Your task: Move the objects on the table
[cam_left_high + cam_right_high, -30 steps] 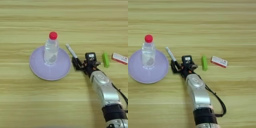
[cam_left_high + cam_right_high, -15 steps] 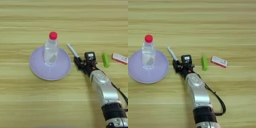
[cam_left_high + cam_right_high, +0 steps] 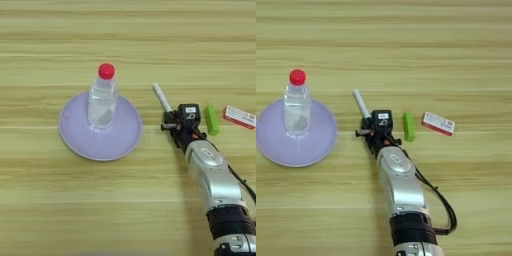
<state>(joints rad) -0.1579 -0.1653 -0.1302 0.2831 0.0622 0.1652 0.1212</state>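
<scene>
Objects: scattered on light wood-grain table [image 3: 50, 210].
Plate: round lilac plate [image 3: 75, 142], left.
Bottle: clear plastic bottle with red cap [image 3: 102, 97], upright on plate.
Gripper: right gripper [image 3: 172, 121] at marker's dark end; finger state unclear.
Marker: white marker [image 3: 361, 105], slanted.
Block: small green block [image 3: 409, 126], right of gripper.
Packet: red-and-white flat packet [image 3: 438, 123], farthest right.

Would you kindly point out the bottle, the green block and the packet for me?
bottle [image 3: 102, 102], left eye view, clear body.
green block [image 3: 409, 126], right eye view, middle of top face.
packet [image 3: 438, 123], right eye view, centre.
</scene>
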